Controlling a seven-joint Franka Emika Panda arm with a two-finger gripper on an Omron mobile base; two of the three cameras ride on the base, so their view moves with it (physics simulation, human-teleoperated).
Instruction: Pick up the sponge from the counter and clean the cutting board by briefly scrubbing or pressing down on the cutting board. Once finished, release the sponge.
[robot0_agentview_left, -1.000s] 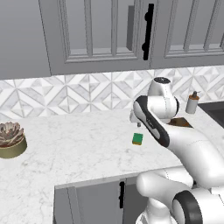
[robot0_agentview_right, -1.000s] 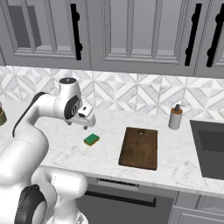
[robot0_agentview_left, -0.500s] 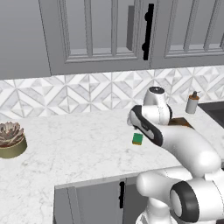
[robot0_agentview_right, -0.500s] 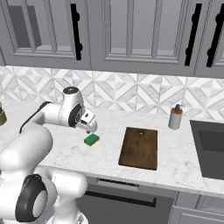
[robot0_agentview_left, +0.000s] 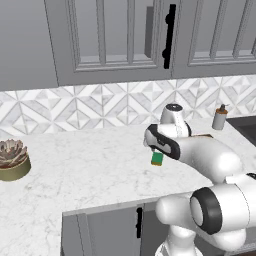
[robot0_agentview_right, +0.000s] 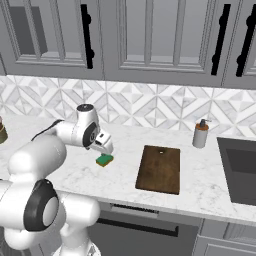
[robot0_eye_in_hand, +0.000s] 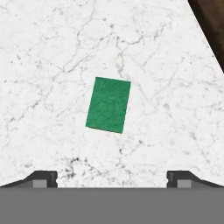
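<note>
- Seen from the hand camera, the small rectangular sponge with a green top (robot0_eye_in_hand: 108, 104) lies flat on the white marble-look counter (robot0_eye_in_hand: 52, 52), between and ahead of the two dark finger tips (robot0_eye_in_hand: 43, 179), which stand far apart with nothing between them: the gripper (robot0_eye_in_hand: 112, 179) is open and apart from the sponge.
- Also in that view, a corner of the flat dark brown wooden cutting board (robot0_eye_in_hand: 212, 26) cuts in at the upper right, well apart from the sponge.
- From the right base camera the whole board (robot0_agentview_right: 159, 168) shows, lying on the counter to the right of the sponge (robot0_agentview_right: 105, 160), whose yellow lower layer shows at its edge; the white hand hangs just above the sponge.
- Farther right and back, a small grey soap dispenser bottle with a brown top (robot0_agentview_right: 201, 134) stands near the dark sink basin (robot0_agentview_right: 240, 172).
- From the left base camera the arm hides most of the board, and a round olive-brown bowl-shaped pot (robot0_agentview_left: 14, 169) stands at the far left of the counter, holding a pinkish succulent plant (robot0_agentview_left: 11, 151).
</note>
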